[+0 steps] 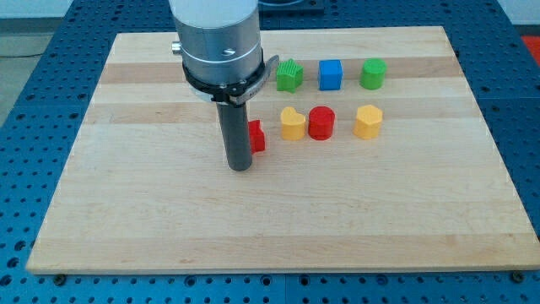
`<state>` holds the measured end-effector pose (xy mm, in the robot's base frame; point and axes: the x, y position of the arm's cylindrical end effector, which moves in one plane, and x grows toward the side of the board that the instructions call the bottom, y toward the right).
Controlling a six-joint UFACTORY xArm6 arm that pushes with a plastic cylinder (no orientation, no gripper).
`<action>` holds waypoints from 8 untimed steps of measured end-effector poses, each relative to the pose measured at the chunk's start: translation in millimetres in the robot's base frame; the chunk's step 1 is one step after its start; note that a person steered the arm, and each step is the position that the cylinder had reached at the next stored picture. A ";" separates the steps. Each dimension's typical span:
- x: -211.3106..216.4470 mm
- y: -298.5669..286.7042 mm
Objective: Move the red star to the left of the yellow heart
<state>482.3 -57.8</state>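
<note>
The red star [256,136] lies on the wooden board [126,211], just left of the yellow heart [292,124], with a small gap between them. The rod hides the star's left part. My tip [240,166] rests on the board at the star's lower left, touching or nearly touching it. The arm's grey body rises above it toward the view's top.
A red cylinder [321,122] and a yellow hexagonal block [368,122] continue the row to the heart's right. Behind them stand a green block [288,75], a blue cube [330,74] and a green cylinder [373,73]. The arm hides the board behind it.
</note>
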 end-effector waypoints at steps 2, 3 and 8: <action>-7.8 0.0; -13.4 0.0; -30.6 0.0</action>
